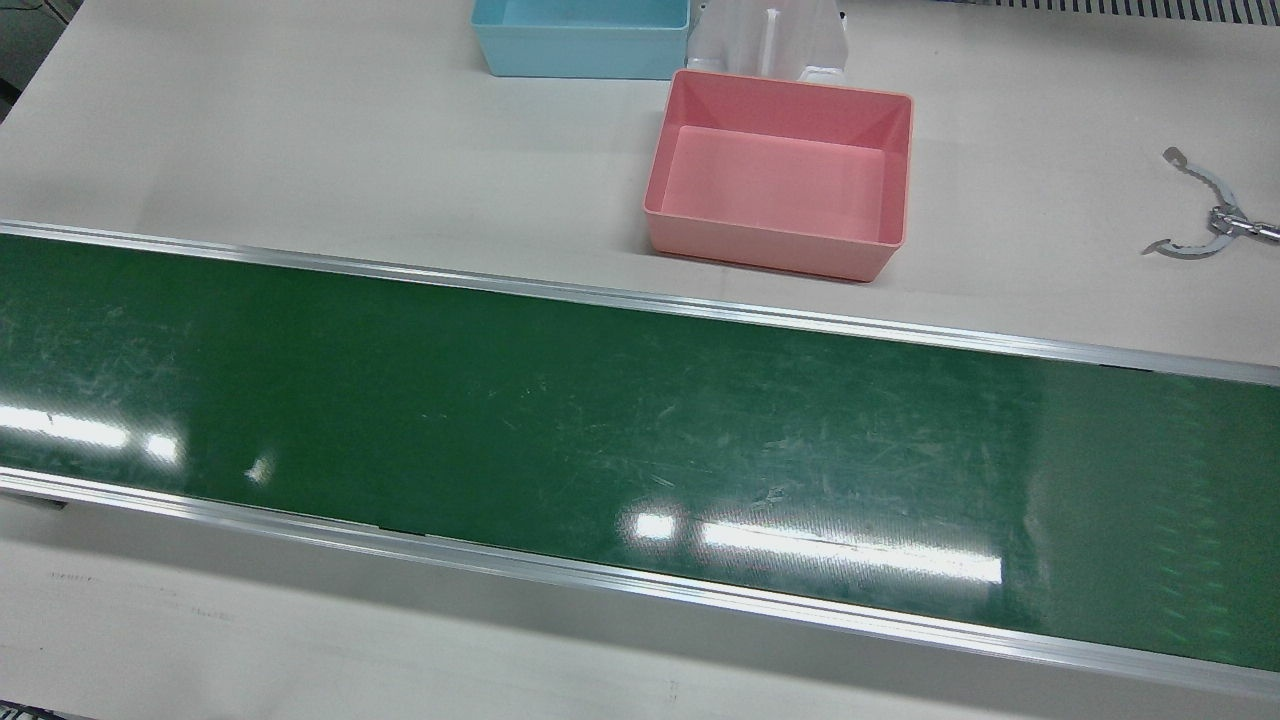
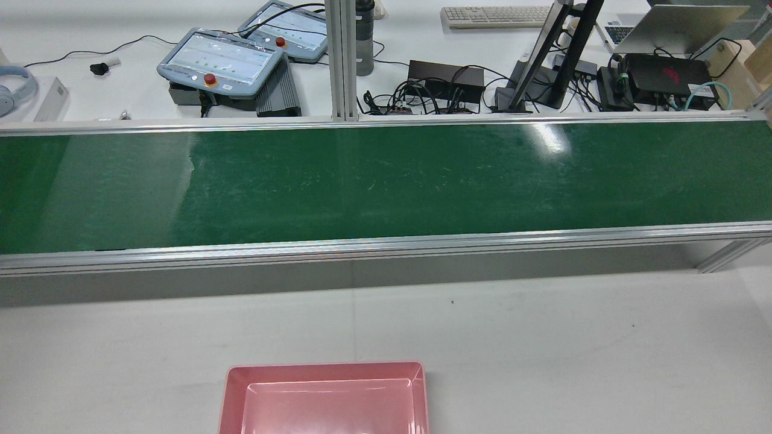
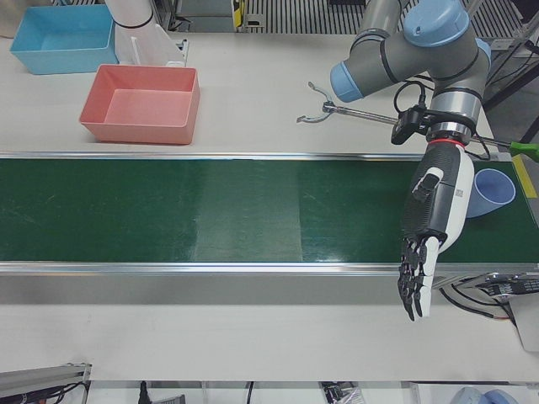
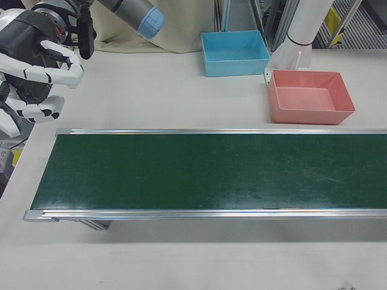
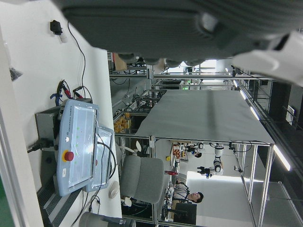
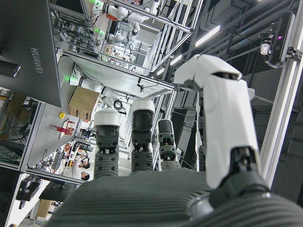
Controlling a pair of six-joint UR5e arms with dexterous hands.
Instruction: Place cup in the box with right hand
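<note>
The cup [image 3: 493, 192] is pale blue and stands upright on the green belt [image 3: 210, 210], at the end under the left arm. The left hand [image 3: 429, 240] partly hides it. That hand hangs over the belt's front edge, fingers straight, pointing down and apart, holding nothing. The pink box [image 1: 780, 190] stands empty on the white table behind the belt; it also shows in the rear view [image 2: 325, 398] and the right-front view [image 4: 310, 95]. My right hand [image 4: 35, 63] hovers off the belt's opposite end, fingers curled loosely and apart, holding nothing.
A blue box [image 1: 580, 35] stands behind the pink one, next to the right arm's white pedestal [image 1: 770, 40]. Metal tongs [image 1: 1205, 215] lie on the table near the left arm. Aluminium rails [image 1: 640, 298] edge the belt. Teach pendants [image 2: 220, 60] and cables lie beyond it.
</note>
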